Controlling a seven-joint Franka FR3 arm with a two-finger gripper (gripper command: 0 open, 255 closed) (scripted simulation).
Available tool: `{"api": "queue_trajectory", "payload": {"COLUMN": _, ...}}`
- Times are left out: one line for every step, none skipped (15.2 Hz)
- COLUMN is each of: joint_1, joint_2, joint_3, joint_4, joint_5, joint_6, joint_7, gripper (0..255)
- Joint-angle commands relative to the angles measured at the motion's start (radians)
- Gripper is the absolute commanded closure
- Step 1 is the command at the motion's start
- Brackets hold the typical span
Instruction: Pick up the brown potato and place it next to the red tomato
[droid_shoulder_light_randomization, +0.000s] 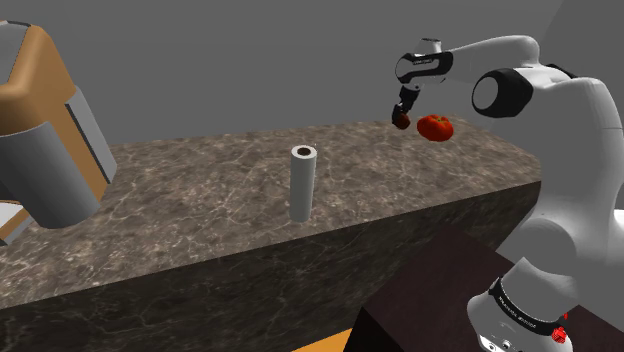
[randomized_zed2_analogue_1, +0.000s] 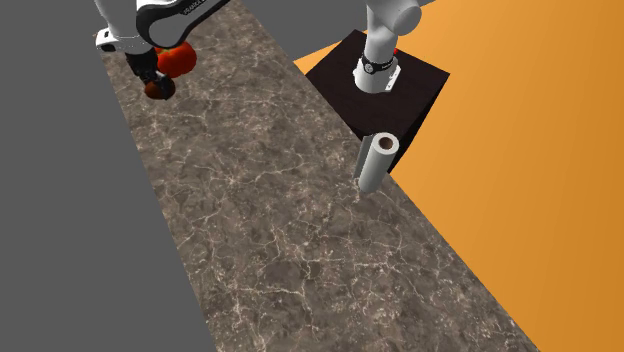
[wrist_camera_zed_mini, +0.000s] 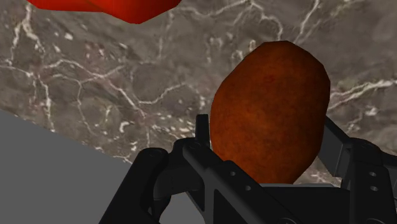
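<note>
The brown potato (wrist_camera_zed_mini: 270, 111) sits clasped between my black fingers, with the marble counter below it. In the shoulder view my gripper (droid_shoulder_light_randomization: 402, 119) hangs just above the counter's far end, shut on the potato (droid_shoulder_light_randomization: 402, 121), a little to the left of the red tomato (droid_shoulder_light_randomization: 435, 127). From the second exterior view the potato (randomized_zed2_analogue_1: 155, 87) hangs at the fingertips of the gripper (randomized_zed2_analogue_1: 154, 85), close beside the tomato (randomized_zed2_analogue_1: 176, 60), near the counter's far left edge. A slice of the tomato (wrist_camera_zed_mini: 108, 7) also shows beyond the potato in the wrist view.
A white upright cylinder (droid_shoulder_light_randomization: 302, 182) stands mid-counter near the front edge; it is also in the second exterior view (randomized_zed2_analogue_1: 378, 160). The marble counter (droid_shoulder_light_randomization: 200, 200) stretches long to the left. A brown and grey cabinet-like object (droid_shoulder_light_randomization: 45, 130) looms at the shoulder view's left. My dark stand (randomized_zed2_analogue_1: 385, 85) sits on orange floor.
</note>
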Motion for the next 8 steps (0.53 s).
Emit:
{"api": "queue_trajectory", "payload": {"joint_1": 0.0, "joint_2": 0.01, "joint_3": 0.0, "joint_4": -0.011, "joint_5": 0.0, "joint_6": 0.021, "joint_7": -0.001, "gripper": 255}}
{"api": "queue_trajectory", "payload": {"joint_1": 0.0, "joint_2": 0.013, "joint_3": 0.0, "joint_4": -0.018, "joint_5": 0.0, "joint_6": 0.032, "joint_7": -0.001, "gripper": 255}}
{"api": "queue_trajectory", "payload": {"joint_1": 0.0, "joint_2": 0.016, "joint_3": 0.0, "joint_4": -0.025, "joint_5": 0.001, "joint_6": 0.042, "joint_7": -0.001, "gripper": 255}}
{"api": "queue_trajectory", "payload": {"joint_1": 0.0, "joint_2": 0.017, "joint_3": 0.0, "joint_4": -0.024, "joint_5": 0.001, "joint_6": 0.042, "joint_7": -0.001, "gripper": 255}}
{"api": "queue_trajectory", "payload": {"joint_1": 0.0, "joint_2": 0.017, "joint_3": 0.0, "joint_4": -0.024, "joint_5": 0.001, "joint_6": 0.042, "joint_7": -0.001, "gripper": 255}}
{"api": "queue_trajectory", "payload": {"joint_1": 0.0, "joint_2": 0.017, "joint_3": 0.0, "joint_4": -0.024, "joint_5": 0.001, "joint_6": 0.042, "joint_7": -0.001, "gripper": 255}}
{"api": "queue_trajectory", "payload": {"joint_1": 0.0, "joint_2": 0.017, "joint_3": 0.0, "joint_4": -0.024, "joint_5": 0.001, "joint_6": 0.042, "joint_7": -0.001, "gripper": 255}}
{"api": "queue_trajectory", "payload": {"joint_1": 0.0, "joint_2": 0.017, "joint_3": 0.0, "joint_4": -0.024, "joint_5": 0.001, "joint_6": 0.042, "joint_7": -0.001, "gripper": 255}}
